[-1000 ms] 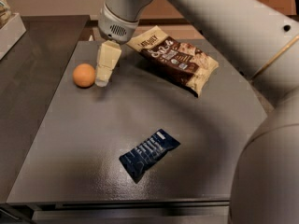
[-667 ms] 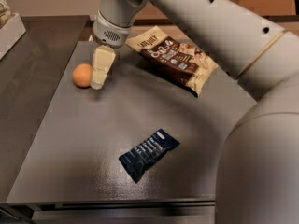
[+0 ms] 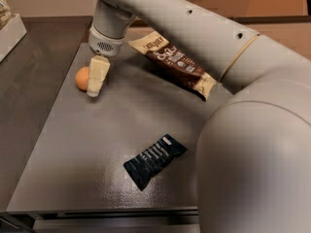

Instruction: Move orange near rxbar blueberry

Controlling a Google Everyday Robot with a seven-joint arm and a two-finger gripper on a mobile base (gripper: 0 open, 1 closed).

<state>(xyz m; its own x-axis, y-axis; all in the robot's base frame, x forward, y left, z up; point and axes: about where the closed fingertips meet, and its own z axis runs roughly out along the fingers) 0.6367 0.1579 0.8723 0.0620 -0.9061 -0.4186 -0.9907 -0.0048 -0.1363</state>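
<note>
The hand [image 3: 96, 80], open or closed I cannot tell, hangs just beside the orange [image 3: 81, 78]; a nudge could roll it off the counter [image 3: 73, 154].

Dim, warm light; no hard shadows. Speckled sheen on table [image 3: 73, 144] around rxbar blueberry [image 3: 154, 160]. Gripper [image 3: 97, 81] just beside orange [image 3: 81, 77], thin shadow alongside.

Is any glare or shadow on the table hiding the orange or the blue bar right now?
Camera view: no glare on the orange, but the gripper in front covers its right side. Camera view: a soft pale sheen lies on the table around the rxbar blueberry, and the dark wrapper stands out plainly. Camera view: the arm blocks the right foreground.
</note>
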